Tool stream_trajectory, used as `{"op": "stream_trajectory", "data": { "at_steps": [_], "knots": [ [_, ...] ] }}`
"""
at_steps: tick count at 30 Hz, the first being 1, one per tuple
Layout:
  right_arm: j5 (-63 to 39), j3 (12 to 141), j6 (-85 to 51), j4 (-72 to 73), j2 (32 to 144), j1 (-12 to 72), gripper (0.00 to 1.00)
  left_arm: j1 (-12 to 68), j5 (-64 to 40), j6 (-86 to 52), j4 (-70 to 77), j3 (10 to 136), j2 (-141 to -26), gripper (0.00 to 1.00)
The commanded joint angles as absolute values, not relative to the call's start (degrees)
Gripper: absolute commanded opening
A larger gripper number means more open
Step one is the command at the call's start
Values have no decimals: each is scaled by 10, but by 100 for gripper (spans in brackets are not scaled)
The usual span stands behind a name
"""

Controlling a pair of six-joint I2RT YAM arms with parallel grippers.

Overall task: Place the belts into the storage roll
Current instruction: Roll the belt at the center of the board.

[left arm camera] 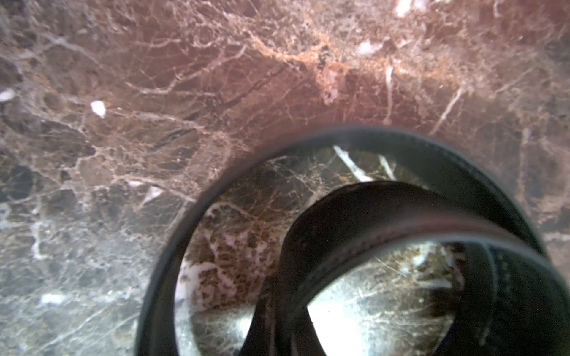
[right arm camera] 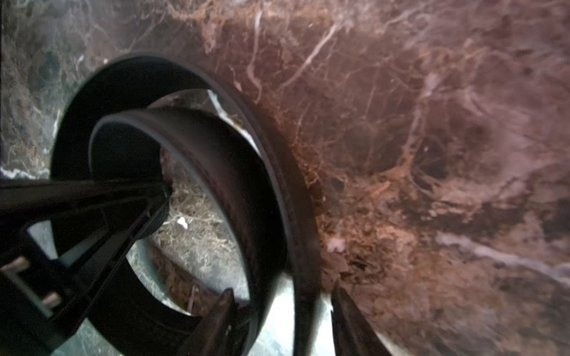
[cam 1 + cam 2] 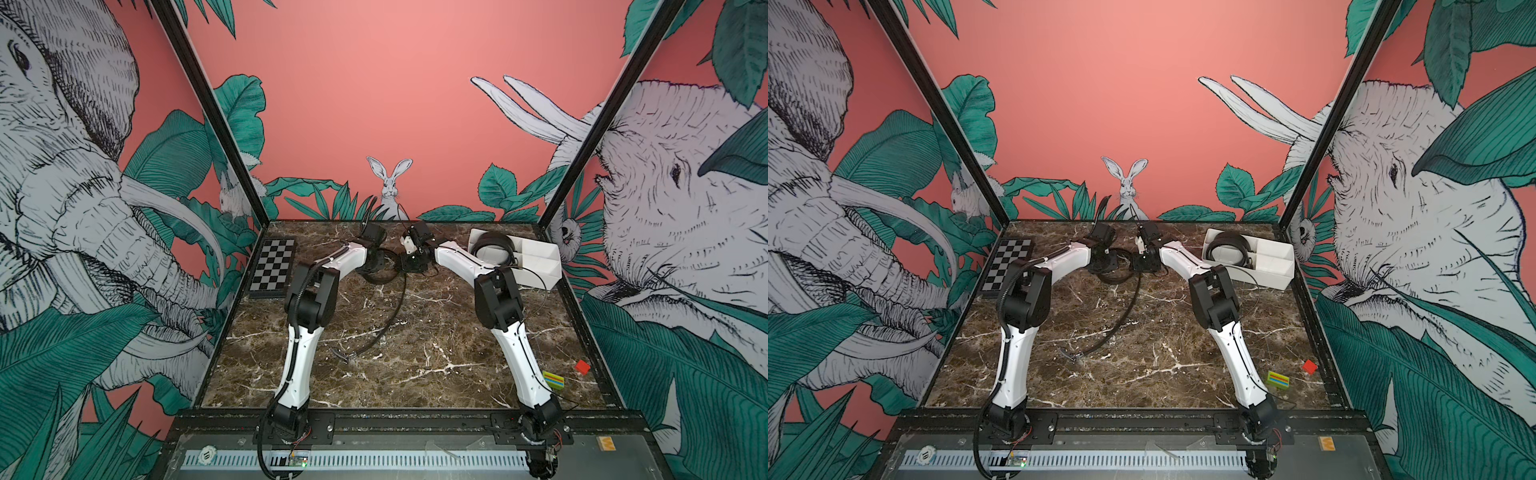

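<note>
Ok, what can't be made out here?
Left gripper: fingers barely inside left wrist view, hidden under its wrist in both top views; pinch on the table coil blurred in right wrist view.
Stored coil in storage roll: one belt or two? Too small, top views.
Trailing buckle end: tiny in top views.

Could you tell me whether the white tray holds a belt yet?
Yes: one coiled black belt lies inside the tray, at its end nearer the arms.

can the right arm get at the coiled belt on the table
Likely yes: the right gripper sits right at the coiled belt, open fingers either side of its outer wall. The left gripper is closed on the coil's inner wrap.
</note>
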State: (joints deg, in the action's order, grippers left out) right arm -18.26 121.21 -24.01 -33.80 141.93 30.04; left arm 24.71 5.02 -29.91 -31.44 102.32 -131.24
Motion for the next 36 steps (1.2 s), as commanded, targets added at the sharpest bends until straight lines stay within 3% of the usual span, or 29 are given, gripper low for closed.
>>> {"op": "stream_trajectory", "data": {
  "at_steps": [1, 3, 5, 8, 11, 16, 21, 25, 29, 34, 36],
  "knots": [
    [-187, 1198, -237, -341, 1415, 306, 49, 252, 36, -291, -459, 997, -1361, 0],
    [-177, 1218, -236, -350, 1428, 308, 54, 254, 33, -286, -460, 998, -1361, 0],
    [-168, 1256, -237, -378, 1450, 311, 50, 254, 29, -285, -462, 998, -1362, 0],
    [-149, 1313, -236, -433, 1479, 315, 27, 255, 11, -280, -467, 1002, -1365, 0],
    [-132, 1306, -224, -478, 1471, 316, 19, 262, -2, -278, -477, 996, -1362, 0],
    [-99, 1132, -211, -466, 1371, 312, 8, 284, -35, -283, -461, 950, -1339, 0],
    [-89, 944, -226, -425, 1272, 306, 7, 322, -71, -291, -450, 926, -1310, 0],
    [-68, 862, -240, -413, 1224, 302, 7, 334, -106, -312, -400, 882, -1238, 38],
    [-56, 830, -250, -409, 1203, 302, 7, 337, -112, -326, -357, 837, -1148, 63],
    [-55, 827, -255, -406, 1194, 301, 8, 343, -109, -334, -296, 771, -1053, 79],
    [-52, 829, -256, -408, 1193, 301, 8, 347, -116, -329, -270, 740, -1019, 80]
  ]
}}
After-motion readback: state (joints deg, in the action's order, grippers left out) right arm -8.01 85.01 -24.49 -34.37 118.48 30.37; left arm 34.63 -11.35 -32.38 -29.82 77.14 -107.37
